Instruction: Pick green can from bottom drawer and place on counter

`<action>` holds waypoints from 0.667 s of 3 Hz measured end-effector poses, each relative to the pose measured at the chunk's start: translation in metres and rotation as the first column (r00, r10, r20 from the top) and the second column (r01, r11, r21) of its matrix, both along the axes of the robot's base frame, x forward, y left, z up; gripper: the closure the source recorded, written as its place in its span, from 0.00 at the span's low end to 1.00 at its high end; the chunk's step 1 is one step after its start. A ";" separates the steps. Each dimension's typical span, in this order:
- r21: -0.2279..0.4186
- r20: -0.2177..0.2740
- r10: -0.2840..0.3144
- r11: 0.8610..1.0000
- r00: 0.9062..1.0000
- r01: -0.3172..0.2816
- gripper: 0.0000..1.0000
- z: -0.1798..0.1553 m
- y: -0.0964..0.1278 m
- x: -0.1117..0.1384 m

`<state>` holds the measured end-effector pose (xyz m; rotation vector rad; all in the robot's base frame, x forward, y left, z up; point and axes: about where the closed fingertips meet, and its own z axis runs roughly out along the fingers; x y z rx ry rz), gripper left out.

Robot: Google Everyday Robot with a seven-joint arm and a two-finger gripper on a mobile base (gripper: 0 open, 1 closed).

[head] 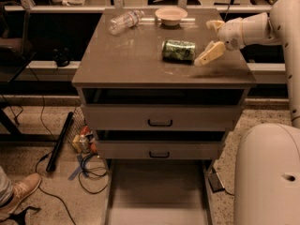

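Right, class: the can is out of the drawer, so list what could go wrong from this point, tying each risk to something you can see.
1. The green can lies on its side on the counter, so it may roll.
2. The open gripper hangs close beside the can; a careless arm move could knock it.
3. The bottom drawer stands pulled out near the robot's base, which might bump it.

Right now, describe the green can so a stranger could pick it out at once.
Find the grey-brown counter topping the drawer cabinet. On its right half, beside the open gripper, the green can lies on its side. It alone is shiny green; the clear bottle and pale bowl sit farther back.
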<state>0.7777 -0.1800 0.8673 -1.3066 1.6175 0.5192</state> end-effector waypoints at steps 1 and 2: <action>0.022 0.087 -0.095 0.995 0.992 0.093 0.00 0.027 -0.056 -0.017; 0.053 0.275 -0.208 0.978 0.939 0.202 0.00 0.098 -0.106 -0.059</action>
